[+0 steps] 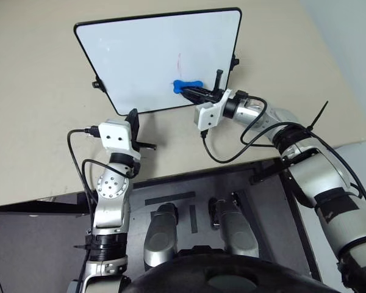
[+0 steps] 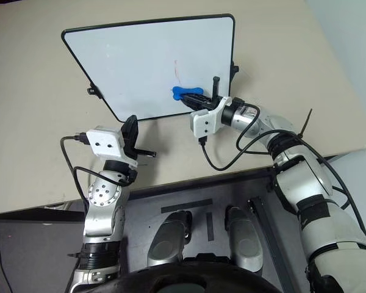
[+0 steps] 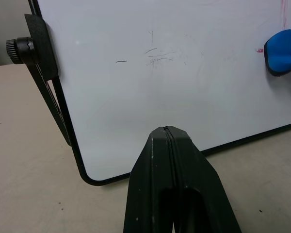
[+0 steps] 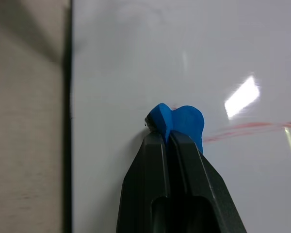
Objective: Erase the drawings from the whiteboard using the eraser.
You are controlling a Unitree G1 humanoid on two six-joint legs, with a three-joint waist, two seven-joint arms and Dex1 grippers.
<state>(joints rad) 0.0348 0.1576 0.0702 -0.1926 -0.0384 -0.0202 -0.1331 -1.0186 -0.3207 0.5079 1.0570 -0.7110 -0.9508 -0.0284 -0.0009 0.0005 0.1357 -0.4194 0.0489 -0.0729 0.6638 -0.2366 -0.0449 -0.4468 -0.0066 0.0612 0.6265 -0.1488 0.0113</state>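
The whiteboard (image 1: 140, 55) stands tilted at the back of the tan table. My right gripper (image 1: 188, 90) is shut on the blue eraser (image 1: 186, 86) and holds it against the board's lower right part. In the right wrist view the eraser (image 4: 182, 119) sticks out past the closed fingertips, pressed on the white surface. Of the drawings, a faint red streak (image 1: 179, 63) runs just above the eraser, also visible as a red smear (image 4: 247, 128) beside it. My left gripper (image 3: 167, 131) is shut and empty, just in front of the board's lower left corner (image 3: 94, 179).
The tan table (image 1: 36, 122) has free room left and right of the board. A black clip with a knob (image 3: 24, 48) juts from the board's left side, another (image 1: 234, 61) from its right. The table's front edge (image 1: 171, 177) lies close to me. Faint grey marks (image 3: 157, 56) remain on the board.
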